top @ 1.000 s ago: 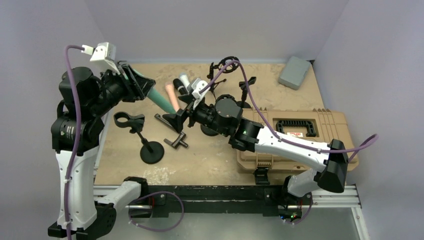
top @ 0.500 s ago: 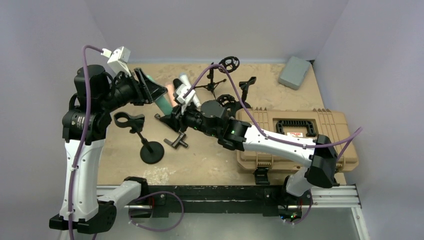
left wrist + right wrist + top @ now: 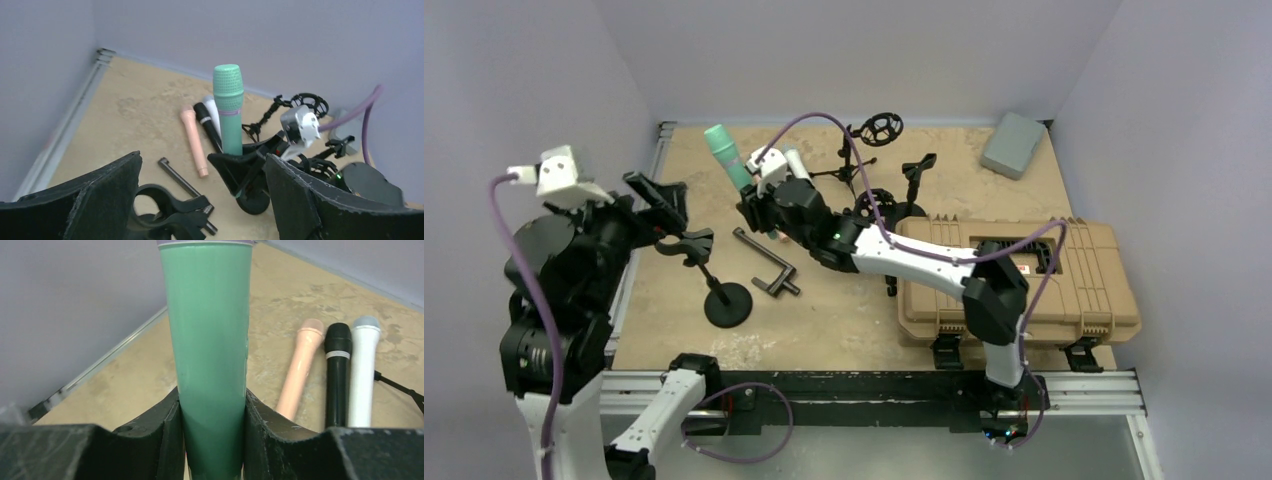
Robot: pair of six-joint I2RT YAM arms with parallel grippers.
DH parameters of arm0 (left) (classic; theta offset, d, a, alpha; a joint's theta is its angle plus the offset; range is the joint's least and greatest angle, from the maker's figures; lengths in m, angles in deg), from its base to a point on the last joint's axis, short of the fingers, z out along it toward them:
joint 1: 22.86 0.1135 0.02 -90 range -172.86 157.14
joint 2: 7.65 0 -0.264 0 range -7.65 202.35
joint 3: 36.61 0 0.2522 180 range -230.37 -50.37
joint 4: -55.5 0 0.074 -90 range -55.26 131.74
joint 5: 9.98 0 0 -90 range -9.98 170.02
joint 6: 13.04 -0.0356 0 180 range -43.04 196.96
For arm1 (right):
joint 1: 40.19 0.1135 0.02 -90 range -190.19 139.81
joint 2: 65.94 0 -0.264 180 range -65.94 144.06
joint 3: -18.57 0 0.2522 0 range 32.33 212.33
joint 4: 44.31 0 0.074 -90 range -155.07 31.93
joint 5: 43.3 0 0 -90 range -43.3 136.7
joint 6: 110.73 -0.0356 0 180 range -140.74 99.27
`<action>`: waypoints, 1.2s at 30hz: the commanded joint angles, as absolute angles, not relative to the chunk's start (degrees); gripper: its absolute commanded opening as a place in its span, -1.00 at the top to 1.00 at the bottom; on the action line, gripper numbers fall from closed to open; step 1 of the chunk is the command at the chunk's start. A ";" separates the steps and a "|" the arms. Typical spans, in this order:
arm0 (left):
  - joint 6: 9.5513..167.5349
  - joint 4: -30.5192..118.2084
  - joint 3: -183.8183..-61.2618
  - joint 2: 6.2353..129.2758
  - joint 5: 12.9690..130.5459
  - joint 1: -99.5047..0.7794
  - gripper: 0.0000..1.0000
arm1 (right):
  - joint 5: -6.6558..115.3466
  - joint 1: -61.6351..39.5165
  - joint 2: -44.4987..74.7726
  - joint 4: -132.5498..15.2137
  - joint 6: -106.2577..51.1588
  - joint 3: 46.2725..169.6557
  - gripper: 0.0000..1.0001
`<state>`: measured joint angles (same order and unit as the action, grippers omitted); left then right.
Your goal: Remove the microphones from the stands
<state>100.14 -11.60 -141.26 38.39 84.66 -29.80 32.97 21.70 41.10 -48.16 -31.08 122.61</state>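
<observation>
- Green microphone (image 3: 721, 152) upright above the counter (image 3: 844, 310), clamped in the right pincer (image 3: 212, 425), apart from the stand (image 3: 727, 303); lower end hidden between the fingers.
- Right wrist view crops its head; left wrist view shows the mesh.
- Left pincer (image 3: 200, 200) released, jaws wide.
- Label on the tan case (image 3: 1104, 290) illegible.

Your top view looks down from above and behind the near edge, taking in the whole worktop (image 3: 844, 300). Your left wrist view hangs back by the left edge, facing the far edge. Your right wrist view sits tight against the green microphone (image 3: 210, 340), facing the far left corner. All three share that microphone.
</observation>
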 commanded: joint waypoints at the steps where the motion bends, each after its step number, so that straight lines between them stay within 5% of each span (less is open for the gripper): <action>1: 95.93 -10.57 -137.36 33.84 94.33 -30.24 -0.80 | 24.61 19.65 49.21 -55.53 -33.23 137.03 1.00; 15: 94.74 -11.84 -135.00 31.32 89.47 -31.84 -0.72 | 27.01 15.80 77.73 -66.73 -28.62 167.36 0.98; 36: 96.06 -12.48 -135.95 31.46 87.28 -31.92 -0.71 | 20.55 16.85 81.93 -68.86 -31.09 164.74 0.48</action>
